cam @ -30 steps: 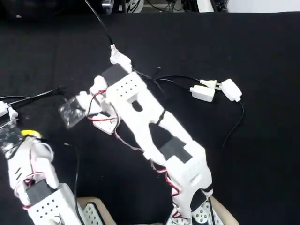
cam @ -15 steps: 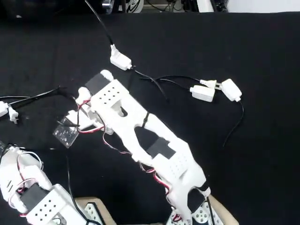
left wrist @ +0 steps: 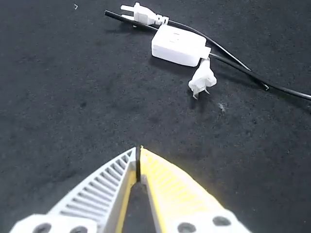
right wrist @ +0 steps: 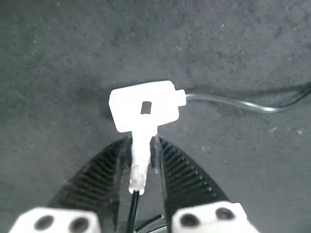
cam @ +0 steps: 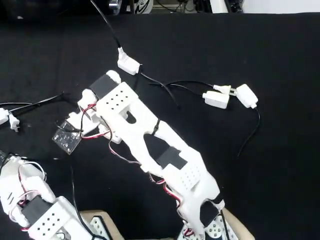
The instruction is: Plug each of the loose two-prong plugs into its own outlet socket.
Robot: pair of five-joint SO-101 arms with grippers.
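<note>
Between the dark fingers of the right pincer [right wrist: 141, 144] sits a white plug [right wrist: 138, 165], pinched by its body, nose butted against a socket block [right wrist: 143, 104] on the table [right wrist: 243, 43]. No prongs show, so it looks seated. The left pincer [left wrist: 138, 162] is pressed together and empty, facing a second socket [left wrist: 177, 39] that has a loose plug [left wrist: 201, 80] just beside it and another plug [left wrist: 141, 12] beyond. The next move is probably to release, then grip one of those squarely.

Bright, even light from above. Black table [cam: 280, 50] reads dark and matte. White arm [cam: 200, 185] nearly blown out. Soft, faint shadows beside loose plug [left wrist: 201, 80]. Right wrist view: outlet socket [right wrist: 142, 107] and held plug [right wrist: 140, 155] overexposed, thin dark shadow along socket's edge, table paler.
</note>
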